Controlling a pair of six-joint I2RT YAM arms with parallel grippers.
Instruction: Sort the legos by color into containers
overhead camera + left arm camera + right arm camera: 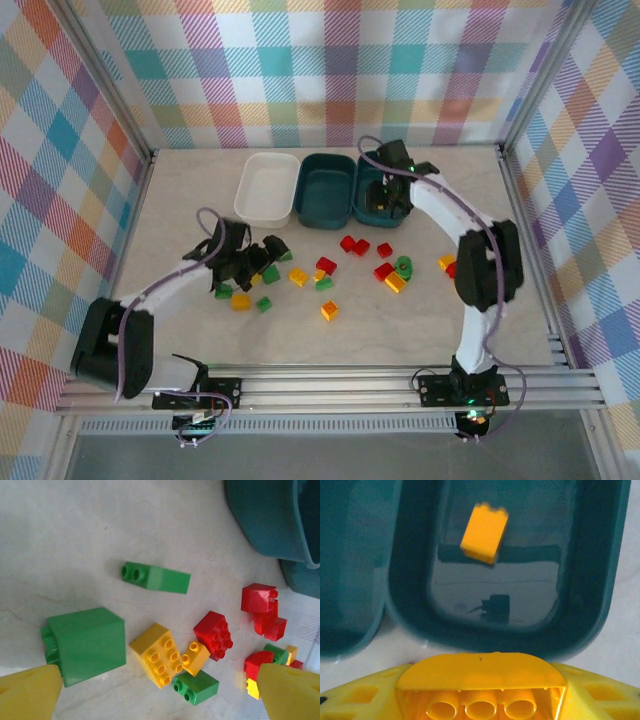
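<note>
My right gripper [385, 195] hangs over the right dark teal container [592, 580], shut on a yellow arched lego [480, 672] that spans its fingers. Another yellow lego [484, 532], slightly blurred, is inside that tub. My left gripper [255, 262] stands open low over loose legos. Between its fingers lie a yellow brick [157, 655], a small orange one [195, 657] and a small green one [197, 686]. A big green brick [87, 642] sits by its left finger. Red legos [355, 244] lie mid-table.
A white container [247, 190] and a second teal container [305, 190] stand side by side at the back, left of the right tub. More red, yellow and green bricks [396, 283] are scattered toward the right arm. A yellow brick [329, 311] lies nearer the front.
</note>
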